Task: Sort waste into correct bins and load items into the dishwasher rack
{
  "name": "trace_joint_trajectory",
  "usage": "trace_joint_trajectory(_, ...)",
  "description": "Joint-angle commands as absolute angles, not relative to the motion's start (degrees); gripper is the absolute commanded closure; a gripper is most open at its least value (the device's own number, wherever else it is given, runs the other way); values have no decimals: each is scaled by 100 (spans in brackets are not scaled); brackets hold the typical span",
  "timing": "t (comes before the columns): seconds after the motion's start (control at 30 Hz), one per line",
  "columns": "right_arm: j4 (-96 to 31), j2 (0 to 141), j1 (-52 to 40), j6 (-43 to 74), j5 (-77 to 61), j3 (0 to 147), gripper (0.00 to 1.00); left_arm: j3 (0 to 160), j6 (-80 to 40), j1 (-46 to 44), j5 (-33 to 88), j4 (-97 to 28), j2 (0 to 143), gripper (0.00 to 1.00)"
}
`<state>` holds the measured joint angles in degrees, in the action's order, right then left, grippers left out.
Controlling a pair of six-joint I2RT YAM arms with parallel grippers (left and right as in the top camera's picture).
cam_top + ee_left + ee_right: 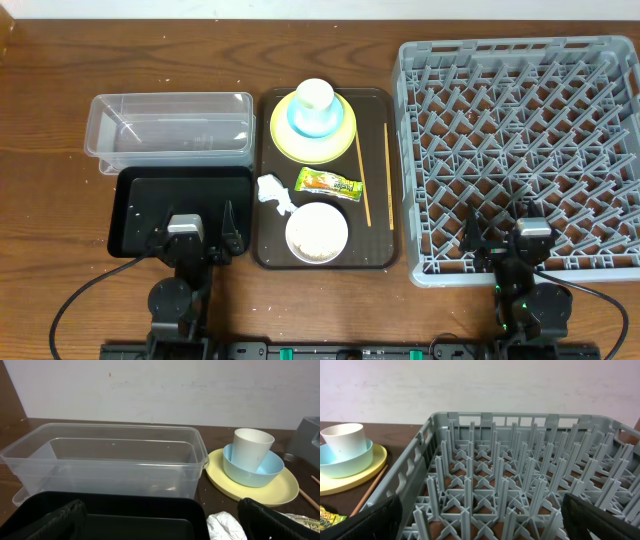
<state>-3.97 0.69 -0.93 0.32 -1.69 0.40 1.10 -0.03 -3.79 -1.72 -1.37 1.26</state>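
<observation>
Both released, empty: left end effector (190,228) above black tray (135,210) near rim; right end effector (508,236) above rack (520,120) near edge; chopsticks (389,175) lying near-to-far.

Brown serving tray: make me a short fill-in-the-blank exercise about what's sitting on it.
1. The white cup stands inside the light blue ____, on the yellow-green plate.
2. The white bowl at the brown tray's near end holds ____.
3. The chopsticks lie along the tray's side nearest the grey ____.
Missing words: bowl, rice, rack.
</observation>
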Motion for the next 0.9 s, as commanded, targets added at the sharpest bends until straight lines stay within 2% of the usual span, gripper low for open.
trace_joint_trajectory(0.0, -414, 67, -99, -49, -176, 32, 1, 23, -30, -355, -370, -386, 137, 1)
trace_joint_trajectory(0.87, -414, 67, -99, -49, -176, 32, 1, 23, -34, -355, -301, -263, 134, 1)
